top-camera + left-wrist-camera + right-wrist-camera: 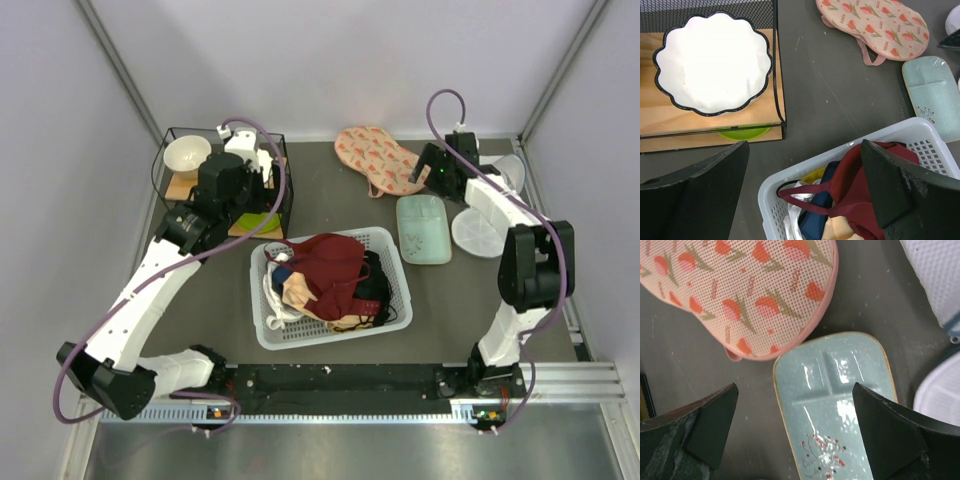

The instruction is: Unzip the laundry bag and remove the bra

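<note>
Laundry bag flat on table, near far edge, right of centre. Right gripper spread wide, empty, over bag's near end and far end of mint tray. Left gripper spread wide, empty, above table between wire rack and basket.

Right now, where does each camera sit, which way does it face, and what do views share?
Top external: above and behind the bases, looking down on the table; left arm and right arm show.
Left wrist: on the left arm, facing down at bowl and basket; open left end effector shows.
Right wrist: on the right arm, facing down at laundry bag and tray; open right end effector shows.
Shared: laundry bag and tray, all three.
</note>
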Controlling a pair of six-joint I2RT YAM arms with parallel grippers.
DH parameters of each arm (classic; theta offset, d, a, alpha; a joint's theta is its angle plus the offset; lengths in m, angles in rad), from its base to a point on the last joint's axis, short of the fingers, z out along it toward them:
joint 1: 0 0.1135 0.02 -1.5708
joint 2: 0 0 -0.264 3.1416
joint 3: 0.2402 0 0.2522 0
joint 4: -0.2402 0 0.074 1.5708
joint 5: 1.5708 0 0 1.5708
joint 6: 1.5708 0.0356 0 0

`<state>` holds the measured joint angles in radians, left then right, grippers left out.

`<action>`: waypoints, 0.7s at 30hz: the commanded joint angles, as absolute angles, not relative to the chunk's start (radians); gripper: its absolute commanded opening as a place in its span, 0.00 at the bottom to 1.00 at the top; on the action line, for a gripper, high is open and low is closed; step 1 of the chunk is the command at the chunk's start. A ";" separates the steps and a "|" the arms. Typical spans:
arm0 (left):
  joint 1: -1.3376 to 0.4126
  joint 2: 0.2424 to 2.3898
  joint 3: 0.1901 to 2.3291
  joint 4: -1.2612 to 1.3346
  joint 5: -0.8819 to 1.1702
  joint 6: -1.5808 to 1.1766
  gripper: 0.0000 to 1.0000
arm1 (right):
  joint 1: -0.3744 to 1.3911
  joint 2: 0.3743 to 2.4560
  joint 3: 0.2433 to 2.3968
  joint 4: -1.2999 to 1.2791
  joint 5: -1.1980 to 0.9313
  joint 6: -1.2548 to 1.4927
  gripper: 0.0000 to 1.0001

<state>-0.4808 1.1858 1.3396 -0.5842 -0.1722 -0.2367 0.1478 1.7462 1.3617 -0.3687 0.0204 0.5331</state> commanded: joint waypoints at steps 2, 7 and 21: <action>-0.479 1.184 1.379 -0.560 -0.160 -0.253 0.99 | 0.150 1.865 1.491 -0.296 0.035 0.581 0.99; -0.480 1.186 1.382 -0.568 -0.163 -0.258 0.99 | 0.134 1.969 1.543 -0.285 0.032 0.592 0.97; -0.480 1.163 1.374 -0.592 -0.172 -0.279 0.99 | 0.132 2.100 1.626 -0.244 0.014 0.614 0.71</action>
